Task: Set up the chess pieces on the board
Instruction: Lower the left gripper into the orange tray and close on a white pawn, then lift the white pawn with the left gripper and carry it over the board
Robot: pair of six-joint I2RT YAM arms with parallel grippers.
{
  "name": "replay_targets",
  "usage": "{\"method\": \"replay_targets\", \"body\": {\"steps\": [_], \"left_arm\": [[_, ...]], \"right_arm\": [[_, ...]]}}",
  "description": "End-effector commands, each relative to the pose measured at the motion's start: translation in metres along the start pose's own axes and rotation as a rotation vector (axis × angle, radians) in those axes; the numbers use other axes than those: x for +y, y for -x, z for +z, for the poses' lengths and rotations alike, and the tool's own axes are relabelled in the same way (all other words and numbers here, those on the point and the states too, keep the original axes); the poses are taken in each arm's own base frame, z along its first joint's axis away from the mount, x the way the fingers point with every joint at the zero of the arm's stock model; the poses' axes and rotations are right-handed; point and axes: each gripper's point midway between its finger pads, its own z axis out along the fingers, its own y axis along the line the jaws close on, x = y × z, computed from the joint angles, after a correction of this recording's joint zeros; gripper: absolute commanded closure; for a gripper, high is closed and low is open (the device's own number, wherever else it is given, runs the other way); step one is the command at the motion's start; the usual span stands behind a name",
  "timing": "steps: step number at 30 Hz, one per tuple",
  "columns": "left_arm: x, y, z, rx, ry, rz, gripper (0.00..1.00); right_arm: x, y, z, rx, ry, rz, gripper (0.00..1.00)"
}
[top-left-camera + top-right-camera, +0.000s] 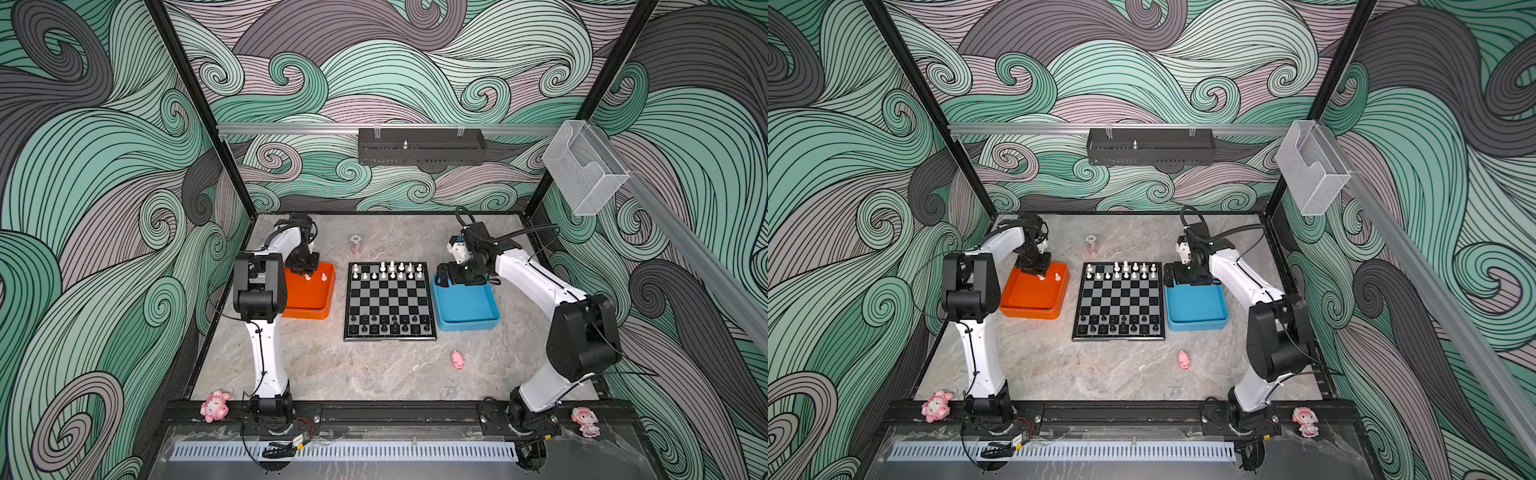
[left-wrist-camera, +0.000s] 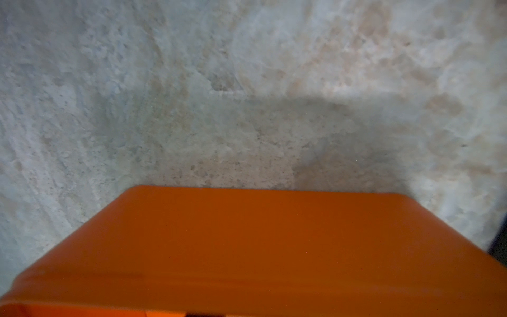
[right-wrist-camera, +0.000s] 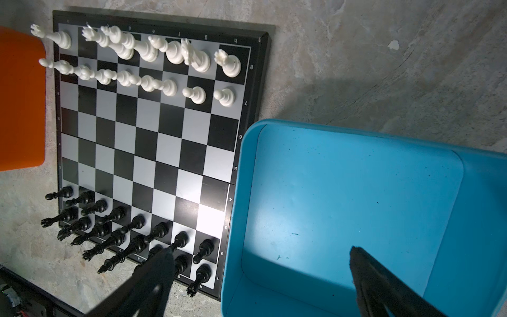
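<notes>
Chess pieces [image 3: 230, 64] are nearly all on the board [image 3: 170, 148], which lies between the two arms. Black pieces [image 3: 204, 247]: both near ranks look full. The blue tray [image 3: 356, 178] below the right gripper [image 3: 262, 249] is bare, so I'd call that side done. White: the far two ranks are mostly filled and the back rank looks short, but the pieces overlap too much to name the gaps. Two white pieces sit in the orange tray [image 1: 307, 301]: one [image 1: 307, 276] directly under the left gripper [image 1: 302, 270], the other [image 1: 323, 276] just beside it on the board side. The left gripper is low over that tray's far corner. Its fingers are hidden in both top views, and the left wrist view shows only tray wall and table [image 2: 192, 82], so I can't tell if it's spread or pinching that piece. The right gripper is spread wide and holds nothing. My read: two placements to go. In the way: the tray wall between the left gripper and the board, and the packed white ranks around the vacant squares, so it's easy to clip a neighbour. The right gripper hangs close to the white end of the board and may crowd a drop there. Pig figurine [image 1: 457, 359] and jar [image 1: 355, 245] are well apart from both grippers and off the path.
</notes>
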Motion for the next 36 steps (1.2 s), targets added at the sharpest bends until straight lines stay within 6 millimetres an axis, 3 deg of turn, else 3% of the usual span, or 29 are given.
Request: {"method": "replay_targets", "body": {"steps": [1, 20, 36], "left_arm": [[-0.003, 0.009, -0.011, -0.048, -0.001, -0.001, 0.71], [-0.003, 0.007, -0.013, -0.033, 0.023, -0.006, 0.90], [0.003, -0.013, -0.047, -0.008, 0.082, 0.002, 0.98]], "right_arm": [[0.000, 0.003, -0.008, -0.014, -0.001, -0.002, 0.01], [0.000, 0.005, -0.010, -0.021, 0.000, -0.004, 0.01], [0.004, 0.003, -0.020, -0.042, 0.019, -0.017, 0.01]]}}
